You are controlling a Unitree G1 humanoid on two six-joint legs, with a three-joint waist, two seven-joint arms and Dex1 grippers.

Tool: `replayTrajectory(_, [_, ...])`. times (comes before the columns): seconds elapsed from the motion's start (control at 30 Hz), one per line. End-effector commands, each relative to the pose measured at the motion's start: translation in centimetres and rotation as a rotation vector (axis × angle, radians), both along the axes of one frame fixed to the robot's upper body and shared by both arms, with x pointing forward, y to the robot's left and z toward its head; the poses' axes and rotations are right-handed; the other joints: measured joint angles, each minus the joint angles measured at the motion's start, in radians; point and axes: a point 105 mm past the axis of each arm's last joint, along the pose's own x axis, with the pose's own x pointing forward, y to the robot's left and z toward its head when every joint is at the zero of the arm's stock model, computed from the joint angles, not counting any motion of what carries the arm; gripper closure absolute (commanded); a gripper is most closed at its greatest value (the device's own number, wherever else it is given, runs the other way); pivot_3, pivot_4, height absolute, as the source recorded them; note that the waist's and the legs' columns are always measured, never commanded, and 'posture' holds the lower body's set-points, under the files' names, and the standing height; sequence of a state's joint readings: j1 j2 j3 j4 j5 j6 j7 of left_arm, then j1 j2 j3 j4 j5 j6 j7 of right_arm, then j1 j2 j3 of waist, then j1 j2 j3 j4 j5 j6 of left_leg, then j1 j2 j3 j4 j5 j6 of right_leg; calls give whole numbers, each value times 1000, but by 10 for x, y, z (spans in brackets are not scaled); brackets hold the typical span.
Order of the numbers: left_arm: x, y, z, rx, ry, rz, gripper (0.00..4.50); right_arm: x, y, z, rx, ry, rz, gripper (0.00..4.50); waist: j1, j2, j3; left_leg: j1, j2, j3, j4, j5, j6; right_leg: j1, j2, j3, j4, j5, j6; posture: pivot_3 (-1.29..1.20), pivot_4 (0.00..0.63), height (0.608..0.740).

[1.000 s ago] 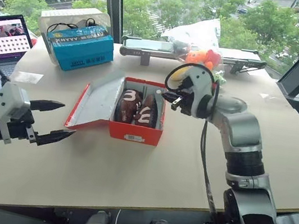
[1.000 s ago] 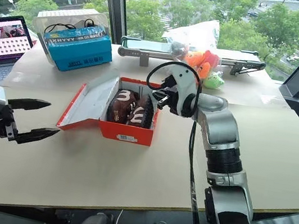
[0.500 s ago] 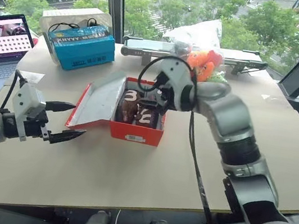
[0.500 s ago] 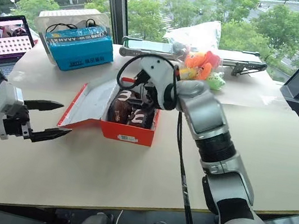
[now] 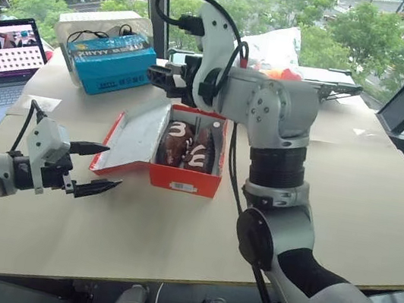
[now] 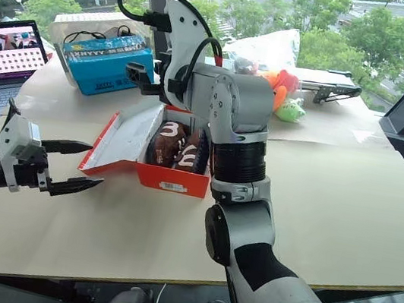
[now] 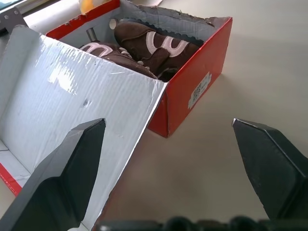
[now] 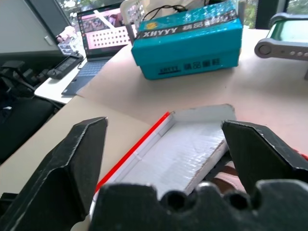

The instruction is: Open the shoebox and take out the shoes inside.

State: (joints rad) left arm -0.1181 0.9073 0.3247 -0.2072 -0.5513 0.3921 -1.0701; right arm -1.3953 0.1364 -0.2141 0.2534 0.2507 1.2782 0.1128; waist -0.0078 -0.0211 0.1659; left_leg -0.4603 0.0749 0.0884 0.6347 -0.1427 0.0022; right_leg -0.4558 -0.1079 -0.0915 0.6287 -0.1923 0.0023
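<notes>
The red shoebox [image 5: 184, 175] stands open at mid-table, its white-lined lid [image 5: 135, 135] leaning out to the left. Two dark brown shoes [image 5: 188, 145] with white markings lie side by side inside it. My right gripper [image 5: 161, 77] hangs open and empty in the air above the box's far left corner, over the lid [image 8: 178, 149]. My left gripper [image 5: 95, 168] is open just left of the lid's near corner, level with the table, with nothing between its fingers [image 7: 62, 178]. The left wrist view faces the lid's edge and the shoes [image 7: 154, 45].
A blue box [image 5: 112, 64] with white lettering sits at the back left, with a laptop [image 5: 1, 58] beyond the table's left edge. Orange and green plush toys [image 6: 282, 83], a plastic bag and a long grey device [image 5: 335, 84] line the back edge by the window.
My right gripper has opened wide and swung up and to the left, from beside the shoes to above the lid's far end. The left gripper has barely moved.
</notes>
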Motion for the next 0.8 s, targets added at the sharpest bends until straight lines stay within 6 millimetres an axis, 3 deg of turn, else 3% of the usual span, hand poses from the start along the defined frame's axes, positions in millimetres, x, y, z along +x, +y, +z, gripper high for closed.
replayTrajectory(0.03, [0, -9, 12, 4, -52, -31, 0, 9, -6, -18, -138, -18, -102, 37, -4, 0, 0, 0, 0, 0, 0, 0, 0, 0, 0, 0, 0, 0, 0, 0, 150, 740])
replayTrajectory(0.57, [0, -12, 12, -5, -54, -23, 0, 35, -22, -80, -219, 120, -187, 37, -15, -1, 0, 0, 0, 0, -1, 5, 8, -1, 1, 1, 1, 0, -1, 0, 150, 740])
replayTrajectory(0.67, [-1, -15, 16, -21, -63, -24, 0, 40, -28, -103, -237, 164, -215, 37, -15, -1, 0, 0, 1, 0, -1, 5, 8, -1, 1, 1, 1, 0, -1, 0, 150, 740])
replayTrajectory(0.8, [-1, -16, 16, -20, -63, -23, 0, 45, -38, -106, -252, 162, -250, 37, -15, -1, 0, 0, 1, 0, -1, 5, 8, 0, 1, 1, 1, 0, -1, 0, 150, 740])
